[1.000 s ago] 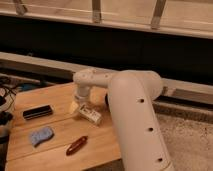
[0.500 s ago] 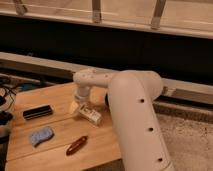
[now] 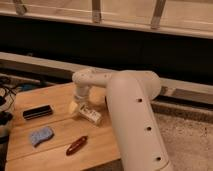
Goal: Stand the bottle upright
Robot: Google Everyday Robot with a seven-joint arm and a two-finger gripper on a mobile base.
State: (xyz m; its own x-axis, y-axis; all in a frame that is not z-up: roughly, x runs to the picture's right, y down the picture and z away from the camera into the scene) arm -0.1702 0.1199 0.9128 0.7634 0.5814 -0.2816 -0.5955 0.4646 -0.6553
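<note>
One bottle lying down, gripper at its cap end

Bottle (image 3: 91, 115) lies on its side on the wooden table (image 3: 30, 96), centre of frame, cap end toward upper left; contents cannot be told. Black bar (image 3: 37, 111) at left, blue pad (image 3: 40, 135) lower left, dark red piece (image 3: 76, 145) below. Against half a second ago: bottle and gripper unmoved. Arm (image 3: 132, 115) rises from lower right, wrist pointing down; gripper (image 3: 79, 102) at the cap end, grip state cannot be told.

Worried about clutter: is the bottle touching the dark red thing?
Apart. The camera view shows bare tabletop between the bottle and the red thing. The gripper is by the bottle's cap end.
</note>
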